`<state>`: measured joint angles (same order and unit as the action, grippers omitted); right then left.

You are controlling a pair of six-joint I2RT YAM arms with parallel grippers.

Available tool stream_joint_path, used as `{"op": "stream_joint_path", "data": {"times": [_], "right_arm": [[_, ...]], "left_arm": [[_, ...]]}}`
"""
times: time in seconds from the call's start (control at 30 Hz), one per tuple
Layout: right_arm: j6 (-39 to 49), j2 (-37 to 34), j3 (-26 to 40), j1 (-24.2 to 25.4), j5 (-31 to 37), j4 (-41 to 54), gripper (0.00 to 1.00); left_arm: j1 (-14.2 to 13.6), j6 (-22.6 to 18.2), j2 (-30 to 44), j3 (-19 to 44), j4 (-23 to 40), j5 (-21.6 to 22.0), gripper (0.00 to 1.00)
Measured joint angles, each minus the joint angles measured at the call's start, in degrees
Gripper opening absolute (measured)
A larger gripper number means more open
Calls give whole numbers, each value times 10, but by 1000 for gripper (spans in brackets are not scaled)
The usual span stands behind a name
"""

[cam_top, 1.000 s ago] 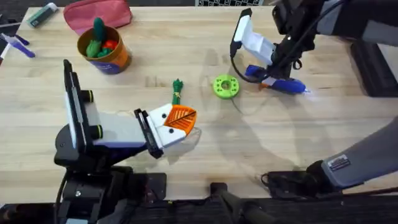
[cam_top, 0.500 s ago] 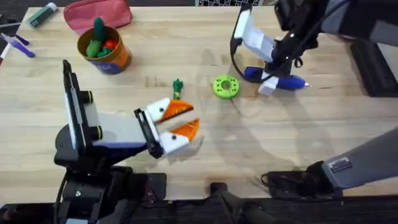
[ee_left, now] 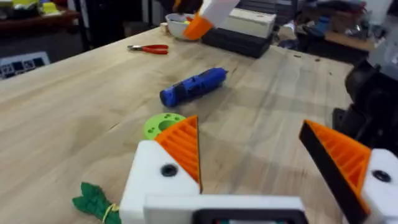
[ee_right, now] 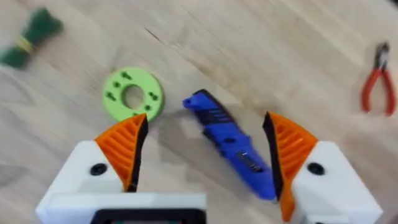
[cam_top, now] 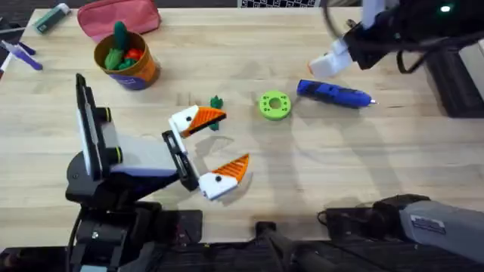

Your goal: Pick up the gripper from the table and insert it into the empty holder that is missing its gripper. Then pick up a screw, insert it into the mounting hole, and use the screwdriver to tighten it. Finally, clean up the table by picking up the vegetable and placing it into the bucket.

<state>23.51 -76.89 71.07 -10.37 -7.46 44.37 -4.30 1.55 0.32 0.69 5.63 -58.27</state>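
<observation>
My left gripper (cam_top: 229,139) (ee_left: 255,155) stands open low over the table's middle, nothing between its orange-padded white fingers. The vegetable (cam_top: 216,102) (ee_left: 93,202), a small dark-green bundle, lies just beyond its far finger. The blue screwdriver (cam_top: 333,93) (ee_left: 196,86) (ee_right: 233,149) lies flat on the wood at the right. Above it hovers my right gripper (cam_top: 333,62) (ee_right: 205,155), open and lifted clear. The orange bucket (cam_top: 127,62) stands at the far left with toys in it. A loose gripper, an empty holder and a screw are out of view.
A lime-green disc (cam_top: 274,105) (ee_right: 132,94) lies between the vegetable and the screwdriver. Red-handled pliers (ee_left: 149,48) (ee_right: 378,84) lie behind the screwdriver. A pink pouch (cam_top: 119,17) and pens (cam_top: 19,53) sit at the back left.
My left gripper went from shut to wide open. The right gripper let go of the screwdriver and rose away to the back right; the screwdriver now rests on the table.
</observation>
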Motion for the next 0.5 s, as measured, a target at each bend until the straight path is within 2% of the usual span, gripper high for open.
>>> {"op": "stream_joint_path", "data": {"times": [0.13, 0.2, 0.37, 0.5], "right_arm": [[-127, 38, 0, 0, -14, 45, 992], [-161, 57, 0, 0, -16, 76, 992], [-208, 121, 0, 0, -19, 128, 992], [-226, 178, -18, 0, -19, 134, 994]], "left_arm": [[0, 38, 0, 4, 4, 37, 985], [0, 41, 0, 24, 47, 62, 985], [0, 2, 46, 134, 211, 159, 985], [0, -37, 129, 244, 294, 225, 985]]}}
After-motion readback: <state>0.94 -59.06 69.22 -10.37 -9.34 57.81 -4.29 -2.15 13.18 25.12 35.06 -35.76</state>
